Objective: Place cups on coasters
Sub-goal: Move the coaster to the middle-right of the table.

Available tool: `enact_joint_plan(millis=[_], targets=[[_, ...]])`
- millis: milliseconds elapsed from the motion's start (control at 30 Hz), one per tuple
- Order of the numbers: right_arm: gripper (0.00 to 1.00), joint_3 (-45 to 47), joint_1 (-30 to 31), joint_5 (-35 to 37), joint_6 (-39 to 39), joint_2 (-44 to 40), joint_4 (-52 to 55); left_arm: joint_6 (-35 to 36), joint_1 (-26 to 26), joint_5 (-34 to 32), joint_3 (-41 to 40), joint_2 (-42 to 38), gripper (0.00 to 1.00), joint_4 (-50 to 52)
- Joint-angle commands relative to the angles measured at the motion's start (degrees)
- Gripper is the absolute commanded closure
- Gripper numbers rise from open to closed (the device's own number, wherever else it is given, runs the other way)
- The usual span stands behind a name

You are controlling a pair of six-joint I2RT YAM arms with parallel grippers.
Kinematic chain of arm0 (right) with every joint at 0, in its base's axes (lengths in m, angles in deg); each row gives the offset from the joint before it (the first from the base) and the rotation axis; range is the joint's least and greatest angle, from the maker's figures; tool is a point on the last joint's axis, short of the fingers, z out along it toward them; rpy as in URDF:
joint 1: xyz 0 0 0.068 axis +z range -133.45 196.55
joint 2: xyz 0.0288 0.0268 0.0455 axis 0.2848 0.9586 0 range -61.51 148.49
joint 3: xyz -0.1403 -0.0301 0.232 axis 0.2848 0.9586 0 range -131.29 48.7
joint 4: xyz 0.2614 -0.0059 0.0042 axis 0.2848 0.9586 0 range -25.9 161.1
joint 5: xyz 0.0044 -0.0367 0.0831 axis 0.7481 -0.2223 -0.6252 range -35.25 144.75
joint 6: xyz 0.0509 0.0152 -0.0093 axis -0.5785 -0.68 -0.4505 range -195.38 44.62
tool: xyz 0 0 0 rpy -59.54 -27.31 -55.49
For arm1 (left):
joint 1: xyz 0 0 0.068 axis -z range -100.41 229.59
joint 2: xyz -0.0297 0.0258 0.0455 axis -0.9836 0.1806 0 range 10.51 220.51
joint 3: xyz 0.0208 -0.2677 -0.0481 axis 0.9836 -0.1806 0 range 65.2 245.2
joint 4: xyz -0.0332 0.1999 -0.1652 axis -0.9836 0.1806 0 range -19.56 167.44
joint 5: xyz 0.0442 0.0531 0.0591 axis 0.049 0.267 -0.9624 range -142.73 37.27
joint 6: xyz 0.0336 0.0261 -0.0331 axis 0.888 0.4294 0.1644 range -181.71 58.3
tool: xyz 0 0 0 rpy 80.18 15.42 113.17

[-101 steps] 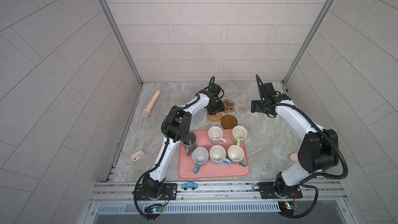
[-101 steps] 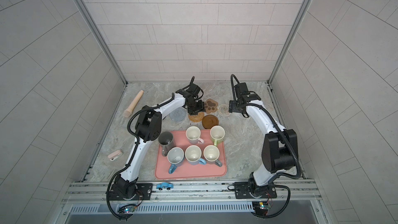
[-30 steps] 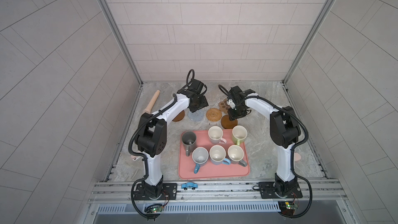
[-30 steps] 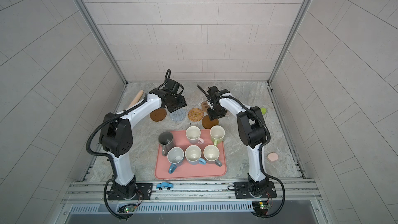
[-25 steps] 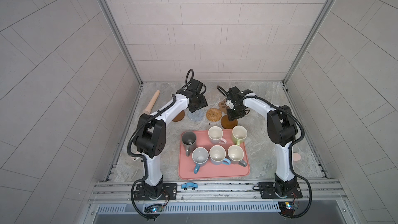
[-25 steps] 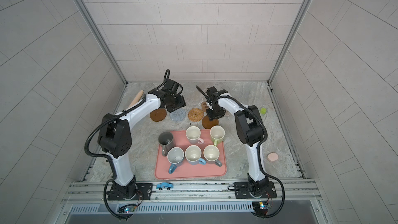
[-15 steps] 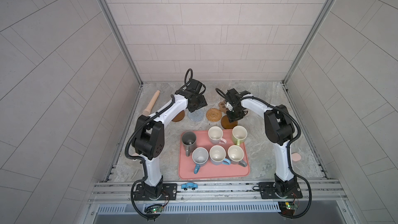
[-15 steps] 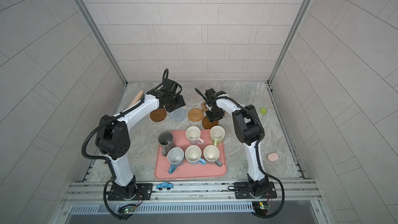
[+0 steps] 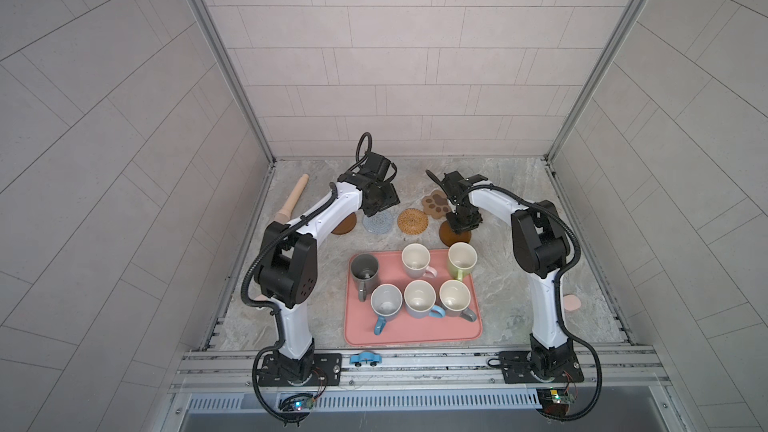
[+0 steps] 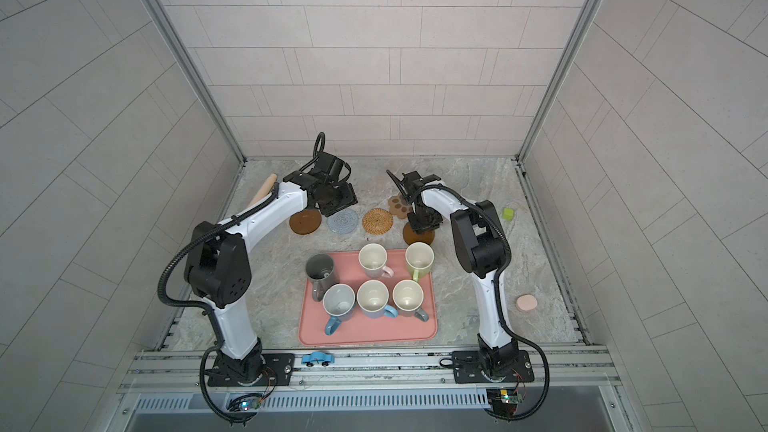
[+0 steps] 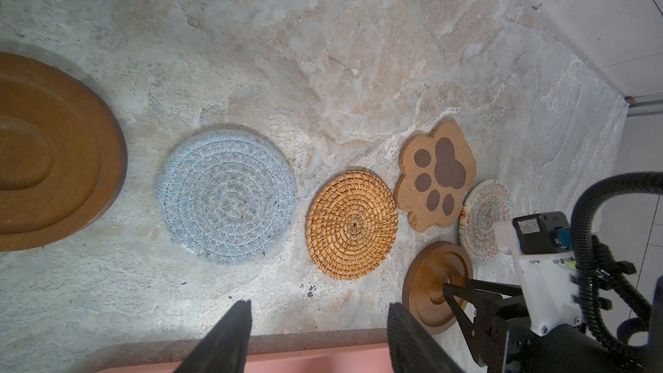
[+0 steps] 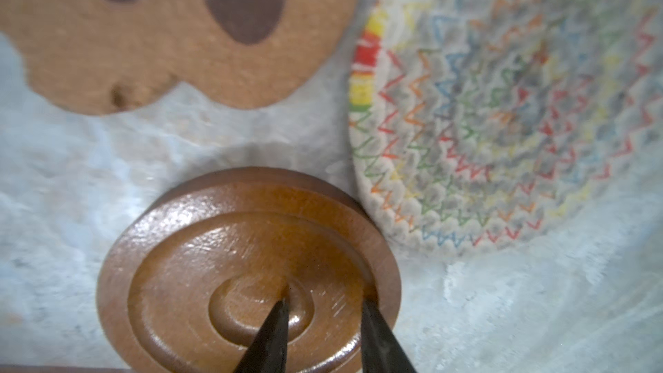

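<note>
While right tool [image 12: 324,303] points down — wooden disc [image 12: 201,263] beneath tips | jaws apart

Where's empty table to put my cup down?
Bare marble lies behind the coasters by the back wall, and right of the pink tray toward the small pink disc. Crowded: the paw coaster, woven coaster and wooden disc huddle together.

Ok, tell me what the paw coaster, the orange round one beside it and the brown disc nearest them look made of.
Paw coaster: looks like cork, matt, fine speckled grain, darker printed pads.
Orange round coaster: woven rattan or similar cane, slight sheen, coiled strands visible.
Brown disc: probably varnished wood, glossy highlights, turned concentric rings; plastic can't be ruled out.
</note>
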Motion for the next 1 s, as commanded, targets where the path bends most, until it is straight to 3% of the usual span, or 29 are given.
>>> enact_joint_plan(millis=[0, 667, 967], targets=[[0.64, 1.1, -1.9, 6.0, -1.5, 1.0, 3.1, -0.6, -0.4, -1.3, 0.0, -1.6, 0.32, 0.0], [0.65, 4.3, -14.4, 12.8, -0.2, -2.2, 3.3, -0.7, -0.4, -1.0, 2.3, -0.4, 0.32, 0.8], [0.62, 0.2, -14.6, 5.5, -0.8, -5.8, 3.9, -0.6, -0.4, -1.3, 3.3, -0.2, 0.32, 1.4]])
